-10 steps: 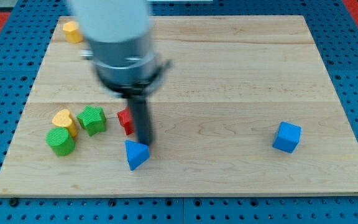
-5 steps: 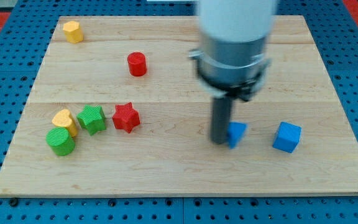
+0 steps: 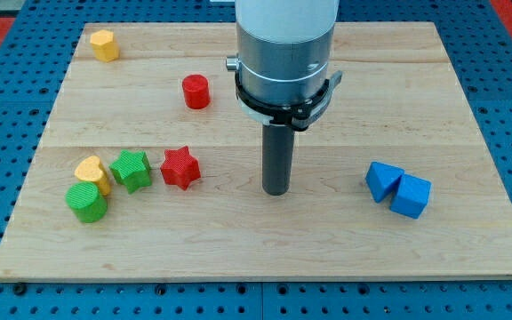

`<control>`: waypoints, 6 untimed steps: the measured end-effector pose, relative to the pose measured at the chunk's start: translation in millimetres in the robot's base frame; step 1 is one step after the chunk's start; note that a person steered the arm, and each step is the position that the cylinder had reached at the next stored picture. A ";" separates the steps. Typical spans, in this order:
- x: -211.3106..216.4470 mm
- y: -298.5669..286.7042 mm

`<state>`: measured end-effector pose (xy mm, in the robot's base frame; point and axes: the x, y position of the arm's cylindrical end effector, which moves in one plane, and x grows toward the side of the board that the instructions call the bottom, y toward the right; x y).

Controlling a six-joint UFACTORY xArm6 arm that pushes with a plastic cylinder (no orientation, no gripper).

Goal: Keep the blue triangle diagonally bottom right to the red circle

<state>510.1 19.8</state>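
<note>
Camera view: no claw, only my tip, touching nothing. Blue triangular block rests against blue cube, lower-right of red round block, as the task wants.

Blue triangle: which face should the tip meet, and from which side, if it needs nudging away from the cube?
Probably the blue triangle's right face, but the blue cube touches it there. Bring my tip, now well left, around above and push its upper-right edge leftwards, toward the red circle's lower right.

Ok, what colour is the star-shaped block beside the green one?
Red. The star block shows clearly in the camera view, just right of the green block.
</note>
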 end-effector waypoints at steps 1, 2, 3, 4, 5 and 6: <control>1.6 0.6; 4.9 0.6; 22.5 1.6; 23.3 -16.4; -2.5 -25.0; 48.8 -38.8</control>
